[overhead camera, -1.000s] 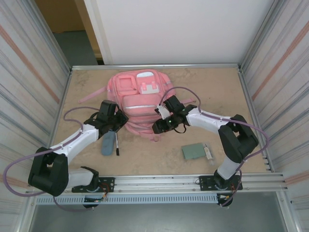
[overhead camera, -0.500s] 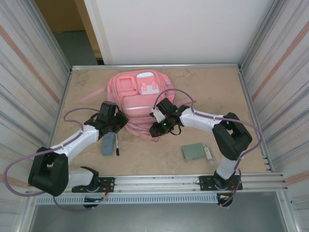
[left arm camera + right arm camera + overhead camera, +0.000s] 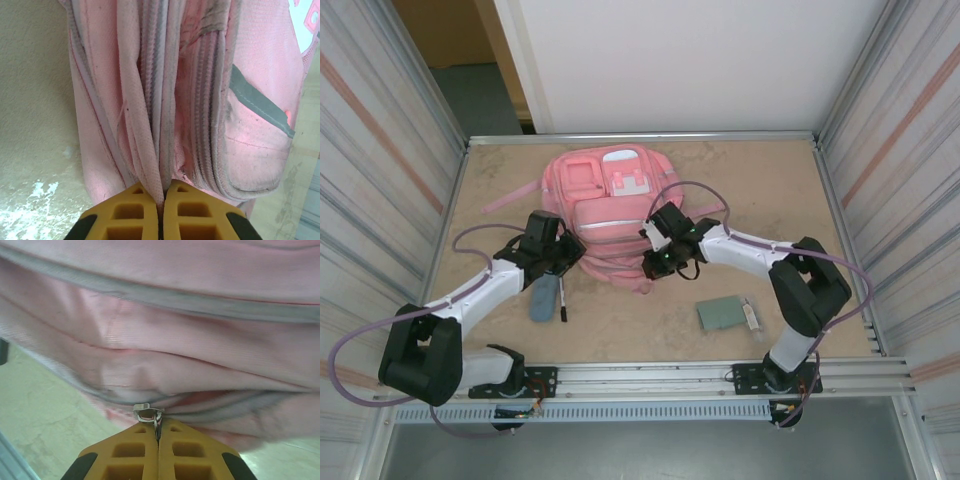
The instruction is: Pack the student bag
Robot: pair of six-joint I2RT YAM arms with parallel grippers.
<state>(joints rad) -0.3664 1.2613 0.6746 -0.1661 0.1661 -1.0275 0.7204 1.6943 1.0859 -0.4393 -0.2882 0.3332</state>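
Now: student bag (image 3: 605, 205) lies flat, centre-far on desk (image 3: 770, 190). L jaws pinched shut on fabric fold (image 3: 150, 150) at its near-left edge; R jaws clamped on zip pull (image 3: 148, 412) — near-right edge.

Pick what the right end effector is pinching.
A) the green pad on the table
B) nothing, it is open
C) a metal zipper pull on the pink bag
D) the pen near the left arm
C: in the right wrist view, the right end effector is shut on the small metal zipper pull at a seam of the student bag.
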